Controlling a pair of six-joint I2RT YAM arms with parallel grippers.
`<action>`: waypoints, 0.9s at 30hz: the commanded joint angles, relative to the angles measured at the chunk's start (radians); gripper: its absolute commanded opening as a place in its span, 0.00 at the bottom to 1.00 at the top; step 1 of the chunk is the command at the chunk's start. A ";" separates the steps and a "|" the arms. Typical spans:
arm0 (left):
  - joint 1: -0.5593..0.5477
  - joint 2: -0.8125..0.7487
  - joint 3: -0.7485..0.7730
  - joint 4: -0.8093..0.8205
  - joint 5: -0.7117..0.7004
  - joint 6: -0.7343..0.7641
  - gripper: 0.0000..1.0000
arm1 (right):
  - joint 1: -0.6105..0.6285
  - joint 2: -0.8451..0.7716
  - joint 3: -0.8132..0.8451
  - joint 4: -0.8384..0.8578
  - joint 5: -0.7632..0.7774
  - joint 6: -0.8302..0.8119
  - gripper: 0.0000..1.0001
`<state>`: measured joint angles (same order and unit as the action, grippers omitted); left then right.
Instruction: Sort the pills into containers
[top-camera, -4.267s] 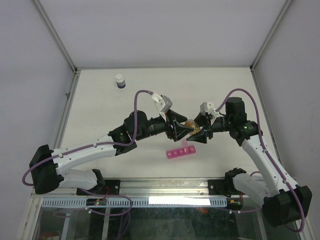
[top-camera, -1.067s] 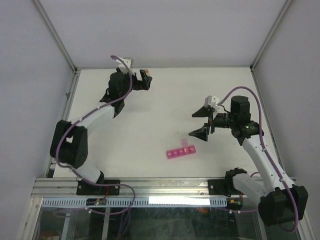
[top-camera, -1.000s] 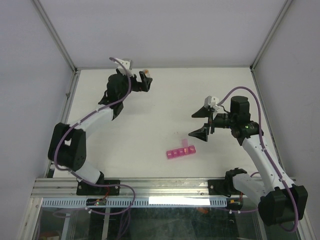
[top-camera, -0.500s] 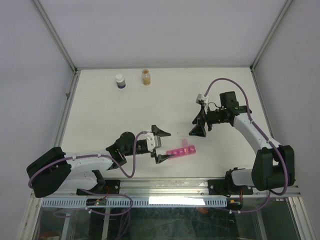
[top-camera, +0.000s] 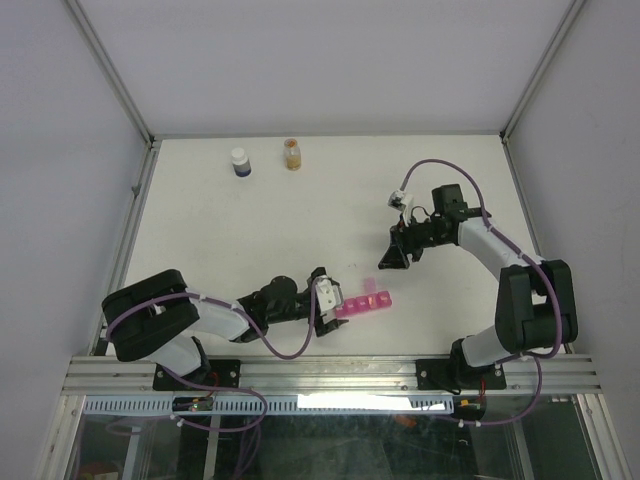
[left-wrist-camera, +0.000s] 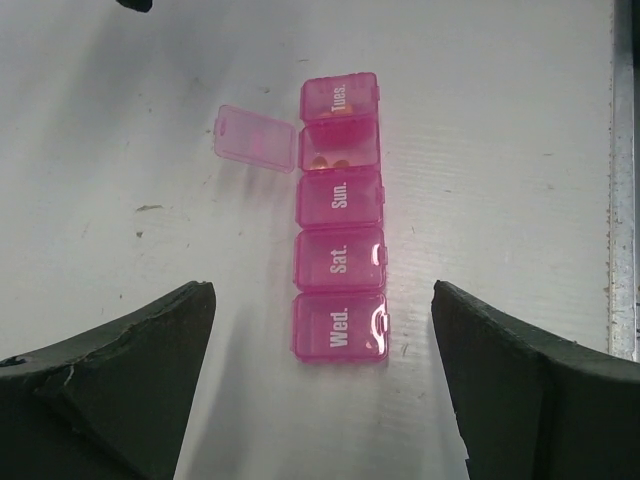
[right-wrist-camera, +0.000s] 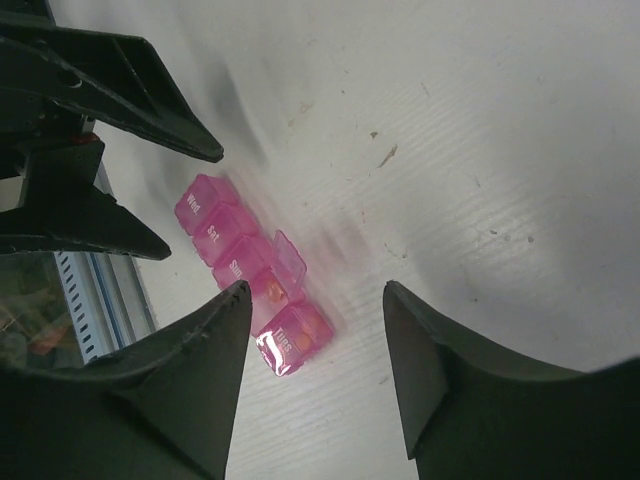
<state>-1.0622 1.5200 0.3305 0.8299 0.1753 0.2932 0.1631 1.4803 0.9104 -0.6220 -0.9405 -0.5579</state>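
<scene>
Containers (left-wrist-camera: 340, 260) lie near the table (left-wrist-camera: 500, 150) front edge, one lid up, near end between the released, empty left gripper (left-wrist-camera: 322, 290); right gripper (right-wrist-camera: 317, 287) hovers unclenched; an off-centre squeeze could skid them, spilling pills.

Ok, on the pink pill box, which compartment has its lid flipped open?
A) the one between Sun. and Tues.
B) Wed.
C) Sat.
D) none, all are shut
A: in the left wrist view the pill box has one lid swung out beside the slot between Sun. and Tues., with orange pills showing inside; the four labelled lids lie shut.
</scene>
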 joint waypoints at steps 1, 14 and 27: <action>-0.036 0.034 0.060 0.058 -0.063 0.009 0.91 | -0.004 0.011 0.036 0.031 0.009 0.026 0.57; -0.044 0.174 0.141 0.040 -0.084 -0.025 0.73 | 0.029 0.059 0.035 0.070 0.091 0.091 0.38; -0.044 0.214 0.158 0.020 -0.034 -0.028 0.40 | 0.052 0.123 0.034 0.123 0.134 0.184 0.17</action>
<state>-1.0992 1.7210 0.4545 0.8276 0.1085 0.2699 0.2123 1.5986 0.9108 -0.5545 -0.8230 -0.4168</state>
